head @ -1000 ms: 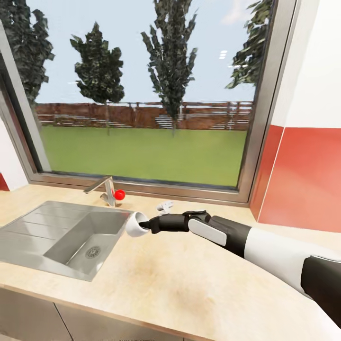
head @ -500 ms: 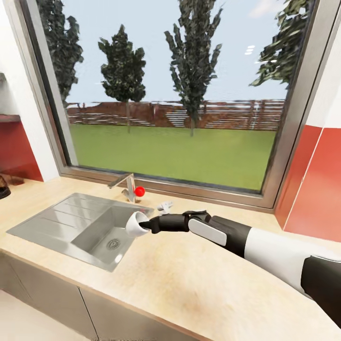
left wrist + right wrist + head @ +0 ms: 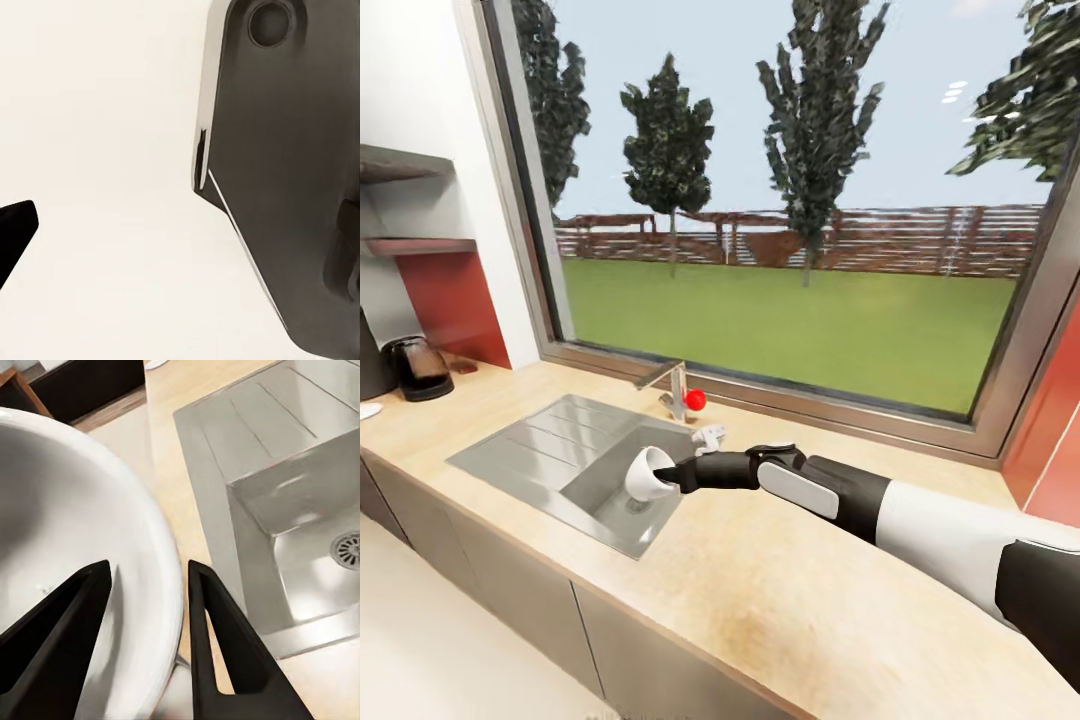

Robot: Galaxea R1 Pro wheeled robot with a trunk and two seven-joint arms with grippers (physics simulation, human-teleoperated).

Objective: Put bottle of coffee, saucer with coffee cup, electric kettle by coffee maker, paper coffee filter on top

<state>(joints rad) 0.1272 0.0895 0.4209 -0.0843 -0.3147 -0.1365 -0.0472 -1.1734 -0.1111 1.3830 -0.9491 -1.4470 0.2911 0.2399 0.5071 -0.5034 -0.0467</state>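
- Gripping the white coffee cup [image 3: 648, 472] by its rim, the right gripper [image 3: 668, 473] holds it tipped on its side above the near edge of the sink [image 3: 550, 448], mouth turned toward the arm.
- In the right wrist view one dark finger [image 3: 52, 637] lies inside the coffee cup [image 3: 82, 562] and the other sits outside its wall, so the rim is pinched between them; the cup's inside is bare white.
- One stainless sink is set into the beige countertop [image 3: 780, 600], with a ribbed draining board on its left and a single basin with a round drain [image 3: 346, 549]; the basin holds nothing.
- One faucet [image 3: 665, 382] stands at the sink's back edge, with a red knob [image 3: 695, 400] beside it.
- One dark coffee maker [image 3: 415, 368] stands on the countertop at far left, well apart from the cup, below two wall shelves [image 3: 410, 205].
- One wide window [image 3: 800, 230] runs behind the counter, showing lawn, trees and a fence; red wall panels flank it.
- I cannot tell whether the left gripper is open or closed: the left wrist view shows a dark housing [image 3: 292, 172] over a pale surface.
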